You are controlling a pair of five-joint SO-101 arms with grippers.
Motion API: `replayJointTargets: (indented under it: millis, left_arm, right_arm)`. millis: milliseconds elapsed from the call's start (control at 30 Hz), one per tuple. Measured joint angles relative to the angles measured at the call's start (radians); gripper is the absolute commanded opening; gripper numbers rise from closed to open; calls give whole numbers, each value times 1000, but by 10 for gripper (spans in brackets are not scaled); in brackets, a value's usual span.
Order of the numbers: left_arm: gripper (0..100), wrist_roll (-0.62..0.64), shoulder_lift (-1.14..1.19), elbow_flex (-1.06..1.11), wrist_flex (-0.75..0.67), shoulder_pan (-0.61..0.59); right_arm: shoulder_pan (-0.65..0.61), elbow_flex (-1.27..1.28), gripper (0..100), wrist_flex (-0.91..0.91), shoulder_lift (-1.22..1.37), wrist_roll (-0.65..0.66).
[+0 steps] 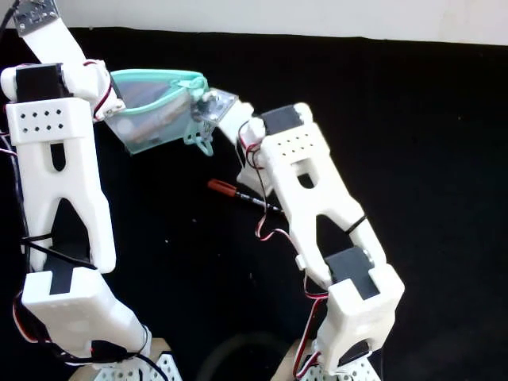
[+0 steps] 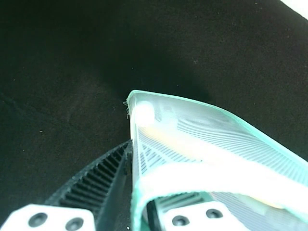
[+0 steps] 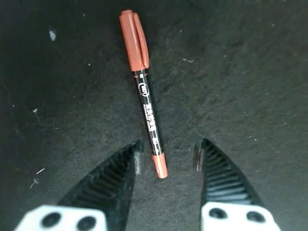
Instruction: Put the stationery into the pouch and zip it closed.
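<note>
Right wrist view is the close-up: the right gripper (image 3: 168,153) hangs spread wide over the pen (image 3: 147,106), with the pen's tail end sitting in the gap between the two jaws and the red cap pointing away from them. It's gripping nothing.

The pen lies flat on the black cloth (image 3: 250,72), just on the near side of the pouch (image 1: 151,119). My guess is it's light and stiff, but the round barrel is smooth, so it could roll or squirt out of a pinch at the very end. I'd take it across the middle of the barrel.

Farther back, the left gripper (image 2: 137,163) is clamped on the pouch's wall at the rim, one jaw outside and one inside. The pouch looks held up off the cloth with its mouth open. It seems to be thin, floppy plastic, so that rim hold is probably what keeps the mouth from sagging shut.

From the high view the right arm (image 1: 317,190) covers at most the tail tip of the pen, while its wrist view gives the whole length. The high view is what places the pen against the pouch.
</note>
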Motion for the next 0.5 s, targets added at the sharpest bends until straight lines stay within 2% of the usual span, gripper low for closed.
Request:
replayJointTargets:
  millis: [500]
  left_arm:
    - [6,0,0,0,-8,0]
  right_arm:
    - [3,259,173,-328,0,158]
